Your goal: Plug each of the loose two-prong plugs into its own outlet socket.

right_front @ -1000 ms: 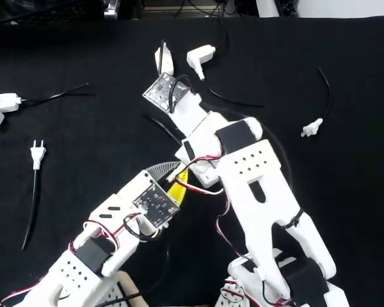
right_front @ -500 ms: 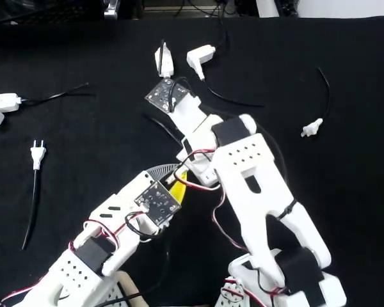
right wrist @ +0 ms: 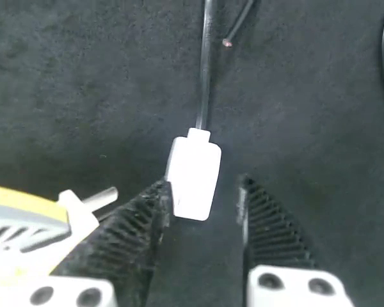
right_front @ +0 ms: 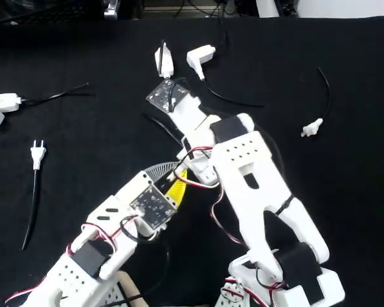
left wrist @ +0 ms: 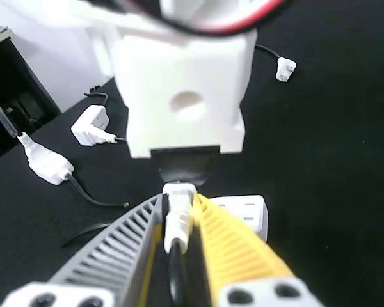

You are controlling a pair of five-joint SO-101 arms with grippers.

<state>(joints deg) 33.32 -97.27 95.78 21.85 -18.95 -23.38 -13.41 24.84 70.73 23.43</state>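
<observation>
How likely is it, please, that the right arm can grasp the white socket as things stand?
Probably yes: the right gripper has its jaws open on either side of the white socket, with nothing between them.

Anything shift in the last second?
The right arm came down slightly, the open right pincer still straddling the white corded block. The left arm barely moved, the left pincer still clamped on the corded plug. Nothing grasped or released; the far-left plug and far-right plug stayed put.
</observation>
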